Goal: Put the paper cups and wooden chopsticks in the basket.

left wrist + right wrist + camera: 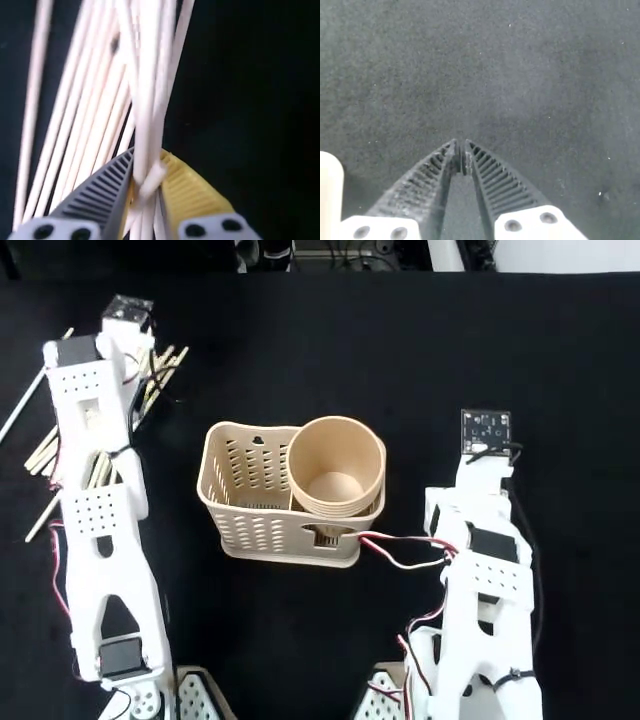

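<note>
A cream perforated basket (250, 502) stands mid-table with stacked paper cups (335, 478) in its right half. Several wooden chopsticks (160, 375) lie in a loose pile at the far left, partly under the left arm. In the left wrist view my left gripper (146, 159) is shut on a few chopsticks (145, 100) running between its grey and yellow fingers. My right gripper (460, 148) is shut with nothing in it, hovering over bare black cloth; its arm (485, 540) stands right of the basket.
Black cloth (400, 350) covers the table. A red and white cable (400, 552) runs from the right arm toward the basket's front corner. A pale rim (330, 195) shows at the edge of the right wrist view.
</note>
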Controlling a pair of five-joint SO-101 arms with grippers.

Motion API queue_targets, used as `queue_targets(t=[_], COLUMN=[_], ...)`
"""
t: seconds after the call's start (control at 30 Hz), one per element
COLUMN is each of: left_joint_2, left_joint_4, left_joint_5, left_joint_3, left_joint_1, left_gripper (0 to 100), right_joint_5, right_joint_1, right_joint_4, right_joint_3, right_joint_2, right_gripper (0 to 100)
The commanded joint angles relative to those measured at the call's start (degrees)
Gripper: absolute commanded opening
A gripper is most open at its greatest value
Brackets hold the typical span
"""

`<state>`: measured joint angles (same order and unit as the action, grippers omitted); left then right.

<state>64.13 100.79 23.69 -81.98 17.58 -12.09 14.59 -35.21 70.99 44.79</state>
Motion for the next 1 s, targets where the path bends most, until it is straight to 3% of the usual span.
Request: queue_targets(t=[0.0, 0.33, 0.53, 0.67, 0.97], left_joint_2=[-14.1, -46.6, -55.7, -59.2, -71.6], left_joint_4=[0.3, -0.2, -2.6, -2.6, -2.5], left_joint_5=[-1.9, -2.3, -2.7, -6.7, -12.9], left_joint_3=[7.6, 32.9, 36.6, 36.6, 37.1], left_joint_1=[-1.9, -6.7, -5.5, -5.1, -9.9], left_gripper=[3, 3, 3, 3, 3], right_joint_5=[-0.7, -0.7, -0.7, -0.7, -0.7], right_joint_1=[-0.7, -0.7, -0.7, -0.7, -0.6], right_joint_4=[1.0, 1.0, 1.0, 1.0, 1.0], right_joint_3=[-0.2, -0.2, -0.2, -0.1, -0.1], right_joint_2=[-0.1, -0.1, -0.1, -0.1, -0.1], right_gripper=[2.5, 2.5, 2.5, 2.5, 2.5])
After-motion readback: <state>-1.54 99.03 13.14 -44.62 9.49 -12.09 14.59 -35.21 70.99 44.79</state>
